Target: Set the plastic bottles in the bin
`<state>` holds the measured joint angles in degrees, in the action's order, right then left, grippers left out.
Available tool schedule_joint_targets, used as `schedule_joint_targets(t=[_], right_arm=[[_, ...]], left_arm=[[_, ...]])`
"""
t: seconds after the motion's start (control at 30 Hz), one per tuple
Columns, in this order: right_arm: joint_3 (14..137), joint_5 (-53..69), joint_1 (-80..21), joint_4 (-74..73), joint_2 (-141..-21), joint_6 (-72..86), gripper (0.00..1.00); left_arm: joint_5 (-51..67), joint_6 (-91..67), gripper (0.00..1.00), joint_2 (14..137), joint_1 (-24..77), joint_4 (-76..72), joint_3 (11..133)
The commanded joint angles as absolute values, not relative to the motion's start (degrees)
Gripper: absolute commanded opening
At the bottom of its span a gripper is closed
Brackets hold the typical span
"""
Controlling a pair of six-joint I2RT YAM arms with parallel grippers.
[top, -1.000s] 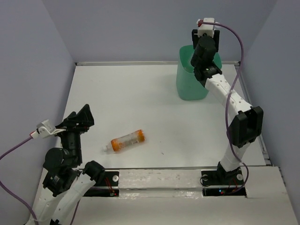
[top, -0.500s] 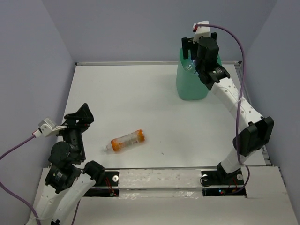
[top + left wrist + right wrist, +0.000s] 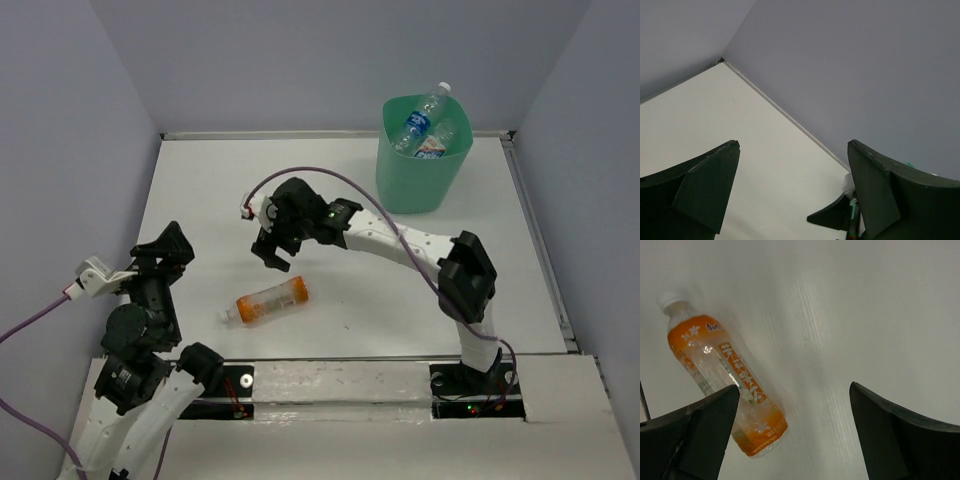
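My right gripper (image 3: 273,252) hangs wide open just beyond the orange-label bottle (image 3: 268,301) lying near the worktop's (image 3: 250,180) near edge, so I'd straddle its middle crosswise before closing; left gripper (image 3: 792,145) idles open.

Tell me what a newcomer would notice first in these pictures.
The orange-labelled bottle lying on its side near the front of the white table stands out first, with the open right gripper hovering close by it. Next comes the mint-green bin at the far right, with clear bottles poking up past its rim.
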<state>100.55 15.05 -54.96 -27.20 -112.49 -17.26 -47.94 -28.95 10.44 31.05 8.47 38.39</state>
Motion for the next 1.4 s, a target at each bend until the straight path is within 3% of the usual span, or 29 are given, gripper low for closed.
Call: schedule_joint_targets(t=[0.0,0.6,0.73,0.77,0.83,0.97,1.1,1.37], right_arm=[[102.7,21.4,-56.8,-31.1,-113.9,-20.0,0.97],[105.6,26.4,-64.5,-33.2,-127.6,-21.2,0.99],[104.3,22.9,-64.5,-24.4,-128.6,-18.4,0.85],[103.5,19.9,-64.5,-23.2,-128.6,-17.2,0.74],[102.4,17.1,-64.5,-20.1,-127.8,-16.7,0.69],[96.0,11.6,-64.0,-15.0,-122.3,-14.4,0.56],[89.7,7.3,-60.9,-8.9,-111.6,-11.3,0.51],[82.0,-6.5,-42.0,5.1,-89.3,-4.2,0.49]], left_arm=[[-53.6,-28.6,0.99,6.8,30.6,5.8,39.8],[-54.1,-28.6,0.99,4.7,29.6,6.2,39.6],[-54.0,-28.6,0.99,4.4,29.5,6.2,39.3],[-53.9,-28.4,0.99,4.5,29.5,6.1,39.3],[-53.7,-28.4,0.99,4.4,29.4,6.1,39.2],[-53.2,-28.3,0.99,4.4,29.3,5.9,39.1],[-51.5,-28.1,0.99,4.7,29.2,5.5,39.0],[-34.5,-23.8,0.99,9.5,28.7,0.5,38.1]])
